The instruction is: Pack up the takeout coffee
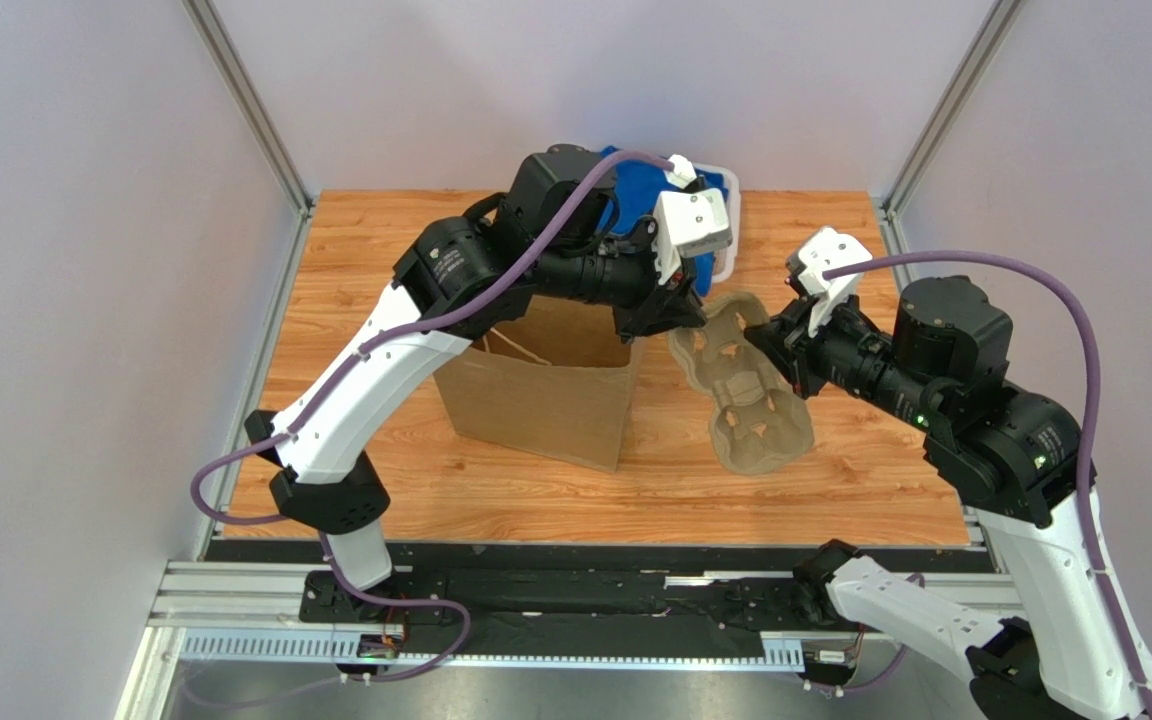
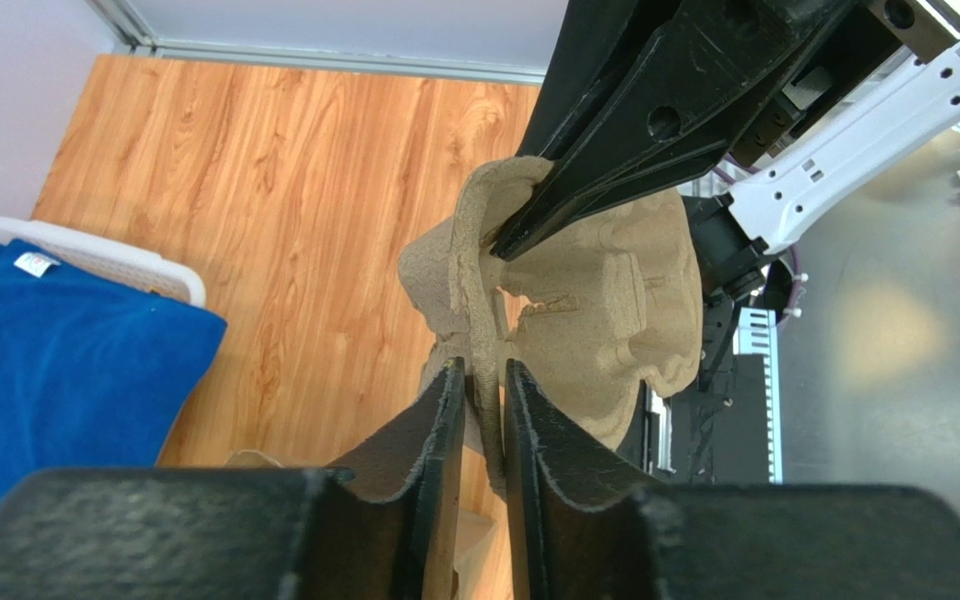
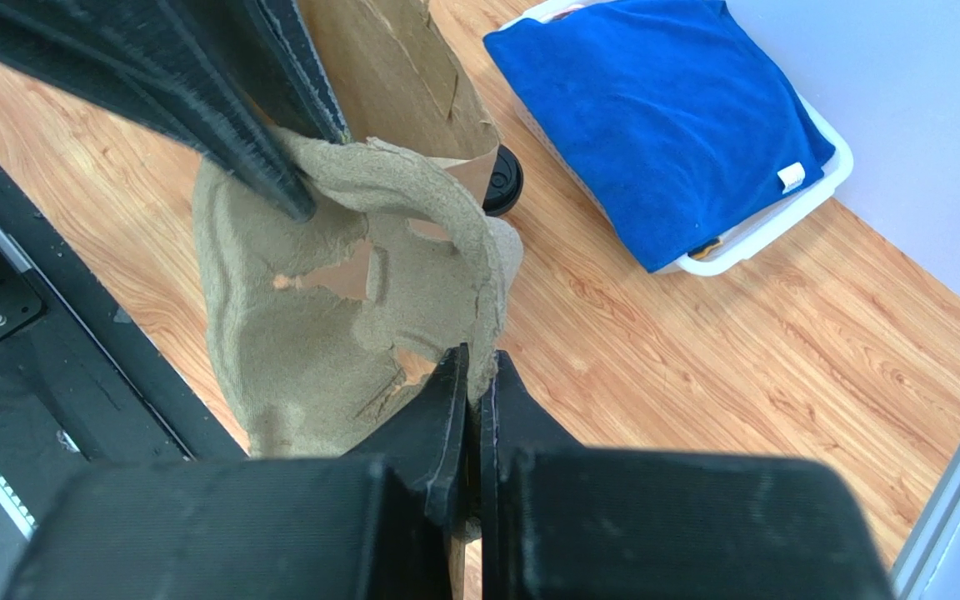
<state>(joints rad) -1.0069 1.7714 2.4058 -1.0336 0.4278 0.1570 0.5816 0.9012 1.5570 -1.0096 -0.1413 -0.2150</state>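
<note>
The grey pulp cup carrier (image 1: 740, 383) hangs tilted just right of the tall brown paper bag (image 1: 545, 398), held at one end. My left gripper (image 1: 672, 323) pinches its far rim, the thin edge caught between both pads (image 2: 485, 369). My right gripper (image 1: 775, 333) is shut on the rim at the same end. The carrier (image 2: 598, 300) fills the middle of both wrist views (image 3: 310, 325). The takeout coffee is not plainly in view. A small round black thing (image 3: 501, 181) peeks out beside the bag's corner, and I cannot tell what it is.
The paper bag (image 3: 385, 63) stands open-topped at the table's middle, under the left arm. A white bin (image 1: 728, 203) holding a blue cloth (image 3: 667, 119) sits at the back edge. Bare wooden table lies right of the carrier and in front of it.
</note>
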